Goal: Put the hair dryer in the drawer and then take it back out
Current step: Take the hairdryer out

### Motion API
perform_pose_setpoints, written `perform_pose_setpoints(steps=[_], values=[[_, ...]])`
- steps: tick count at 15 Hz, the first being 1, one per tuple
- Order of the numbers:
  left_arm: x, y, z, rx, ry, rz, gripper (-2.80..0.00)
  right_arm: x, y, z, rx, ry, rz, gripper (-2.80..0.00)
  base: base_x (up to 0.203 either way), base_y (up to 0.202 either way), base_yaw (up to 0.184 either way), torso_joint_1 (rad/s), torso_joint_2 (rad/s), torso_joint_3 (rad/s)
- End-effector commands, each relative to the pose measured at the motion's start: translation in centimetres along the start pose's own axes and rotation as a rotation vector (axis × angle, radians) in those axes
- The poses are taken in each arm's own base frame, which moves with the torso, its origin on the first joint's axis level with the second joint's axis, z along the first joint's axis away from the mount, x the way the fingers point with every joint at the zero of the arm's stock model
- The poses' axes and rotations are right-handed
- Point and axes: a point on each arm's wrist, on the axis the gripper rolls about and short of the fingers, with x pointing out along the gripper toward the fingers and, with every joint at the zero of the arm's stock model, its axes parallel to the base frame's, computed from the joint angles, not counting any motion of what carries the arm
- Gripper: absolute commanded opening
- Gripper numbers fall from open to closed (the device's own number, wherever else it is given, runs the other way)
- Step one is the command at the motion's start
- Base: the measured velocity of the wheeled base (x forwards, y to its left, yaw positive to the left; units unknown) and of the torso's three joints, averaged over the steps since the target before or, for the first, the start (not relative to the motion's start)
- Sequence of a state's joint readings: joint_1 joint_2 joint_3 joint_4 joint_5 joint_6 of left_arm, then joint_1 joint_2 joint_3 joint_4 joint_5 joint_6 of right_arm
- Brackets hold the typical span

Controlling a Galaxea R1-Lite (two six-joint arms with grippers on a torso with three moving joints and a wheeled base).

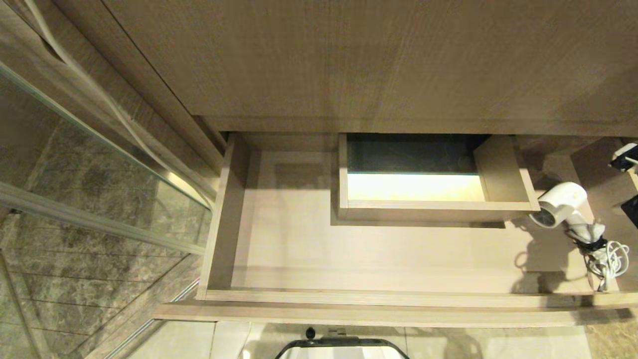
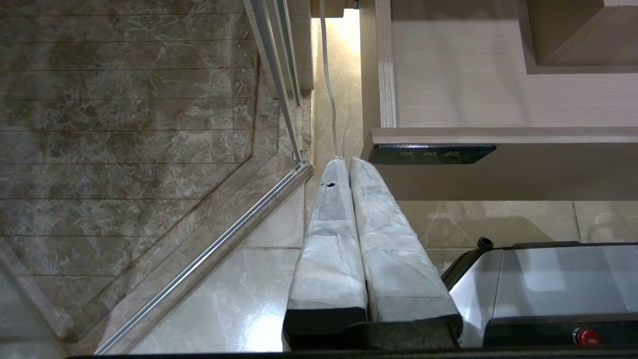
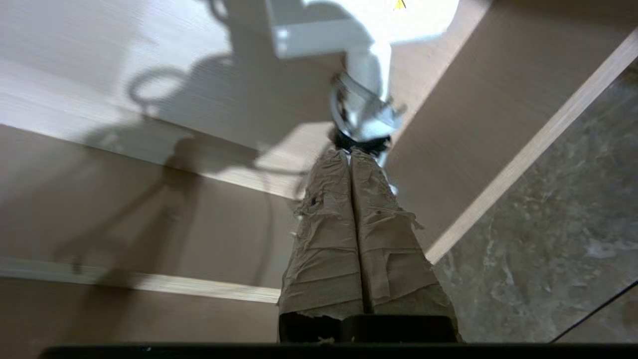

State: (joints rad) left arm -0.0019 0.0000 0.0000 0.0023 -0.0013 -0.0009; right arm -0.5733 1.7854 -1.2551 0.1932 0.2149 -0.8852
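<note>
Drawer (image 1: 279, 249) below; right tool (image 3: 350, 154) nearly shut, empty.

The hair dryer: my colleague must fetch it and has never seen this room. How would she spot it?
Find the open wooden drawer under the cabinet. At its right end lies the hair dryer, the only white thing inside, with a bundled cord.
</note>
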Motion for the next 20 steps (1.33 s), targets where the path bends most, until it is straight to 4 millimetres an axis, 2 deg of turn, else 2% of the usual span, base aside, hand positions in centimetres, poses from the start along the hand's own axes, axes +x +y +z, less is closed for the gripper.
perform_pose_setpoints(steps=[1, 10, 20], values=[[0.0, 0.0, 0.0, -0.001, 0.000, 0.000, -2.80, 1.8, -0.7, -1.5, -0.035, 0.050, 0.030, 0.00, 0.000, 0.000, 0.000, 0.000, 0.00, 0.000], [0.0, 0.0, 0.0, -0.001, 0.000, 0.000, -2.80, 7.2, -2.0, -3.3, -0.093, 0.091, 0.087, 0.00, 0.000, 0.000, 0.000, 0.000, 0.00, 0.000], [0.0, 0.0, 0.0, -0.001, -0.001, 0.000, -2.80, 13.6, -3.3, -3.9, -0.106, -0.010, 0.121, 0.00, 0.000, 0.000, 0.000, 0.000, 0.00, 0.000]])
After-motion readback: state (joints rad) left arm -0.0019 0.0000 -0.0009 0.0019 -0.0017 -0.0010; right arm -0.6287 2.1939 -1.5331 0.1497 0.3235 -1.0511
